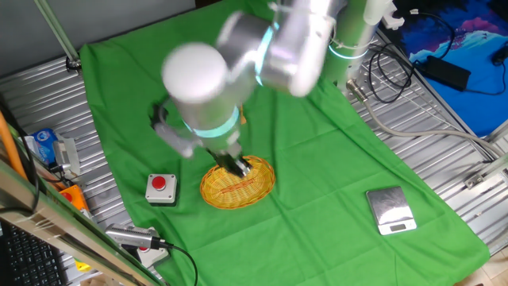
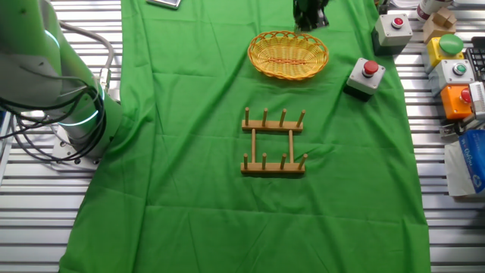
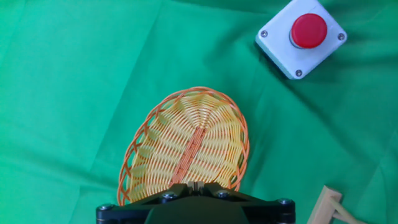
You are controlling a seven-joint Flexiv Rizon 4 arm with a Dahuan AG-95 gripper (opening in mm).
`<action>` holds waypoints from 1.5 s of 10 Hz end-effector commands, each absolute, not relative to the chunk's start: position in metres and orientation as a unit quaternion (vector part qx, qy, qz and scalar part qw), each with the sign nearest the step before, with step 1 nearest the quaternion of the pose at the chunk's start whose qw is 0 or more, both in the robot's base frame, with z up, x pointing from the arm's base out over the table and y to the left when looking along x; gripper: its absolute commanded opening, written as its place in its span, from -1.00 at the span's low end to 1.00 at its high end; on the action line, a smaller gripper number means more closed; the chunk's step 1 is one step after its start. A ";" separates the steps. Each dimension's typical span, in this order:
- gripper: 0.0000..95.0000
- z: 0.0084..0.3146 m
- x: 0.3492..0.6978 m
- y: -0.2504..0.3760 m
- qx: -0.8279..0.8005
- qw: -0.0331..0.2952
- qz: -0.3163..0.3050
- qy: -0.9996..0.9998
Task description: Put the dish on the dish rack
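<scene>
The dish (image 1: 238, 187) (image 2: 288, 54) (image 3: 186, 143), a yellow oval wicker plate with an orange-red centre streak, lies flat on the green cloth. My gripper (image 1: 238, 167) (image 2: 309, 19) (image 3: 196, 185) stands over the middle of the dish. Its jaws are pressed together with nothing seen between them. The gripper body hides one end of the dish in the hand view. The wooden dish rack (image 2: 273, 142) stands upright on the cloth a short way from the dish. Only a corner of the rack (image 3: 326, 208) shows in the hand view.
A grey box with a red button (image 1: 161, 187) (image 2: 364, 77) (image 3: 301, 37) sits beside the dish. A silver scale (image 1: 390, 210) lies further off on the cloth. More button boxes (image 2: 455, 72) line the table edge. The arm's base (image 2: 68, 114) stands off the cloth.
</scene>
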State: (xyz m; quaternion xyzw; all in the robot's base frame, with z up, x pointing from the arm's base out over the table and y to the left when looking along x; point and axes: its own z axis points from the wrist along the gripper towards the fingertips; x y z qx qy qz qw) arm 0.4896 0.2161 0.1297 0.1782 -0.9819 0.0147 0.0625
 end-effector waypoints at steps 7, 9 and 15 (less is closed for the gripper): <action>-1.00 0.111 0.477 0.253 0.130 0.061 0.041 -0.989; -1.00 0.105 0.477 0.256 0.135 0.058 0.040 -0.988; -1.00 0.091 0.476 0.260 0.146 0.057 0.040 -0.987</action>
